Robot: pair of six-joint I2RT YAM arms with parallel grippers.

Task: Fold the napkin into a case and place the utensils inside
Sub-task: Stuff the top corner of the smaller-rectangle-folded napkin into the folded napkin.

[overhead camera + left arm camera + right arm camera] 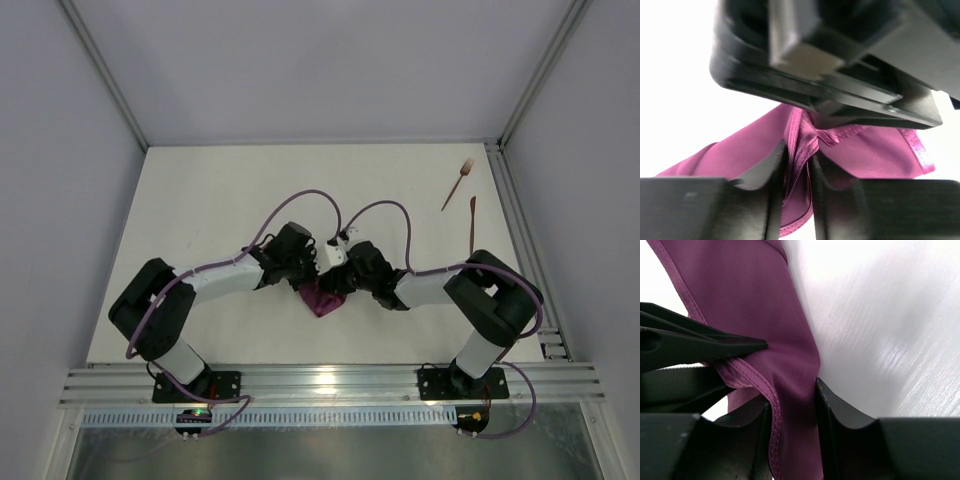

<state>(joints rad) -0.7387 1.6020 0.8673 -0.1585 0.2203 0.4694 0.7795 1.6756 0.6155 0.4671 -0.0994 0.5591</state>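
Note:
The plum-purple napkin [323, 298] lies bunched between my two grippers at the middle of the table. My left gripper [304, 268] is shut on a gathered hem of the napkin [801, 150]. My right gripper [345, 277] is closing on another fold of the napkin [792, 390], close against the left one. The fork [458, 184] and the knife [472, 222], both copper-brown, lie at the far right of the table, away from both grippers. No folded case shows.
An aluminium rail [525, 250] runs along the table's right edge, close to the knife. A metal frame bar [330, 385] crosses the near edge by the arm bases. Purple cables [310, 200] loop above both wrists.

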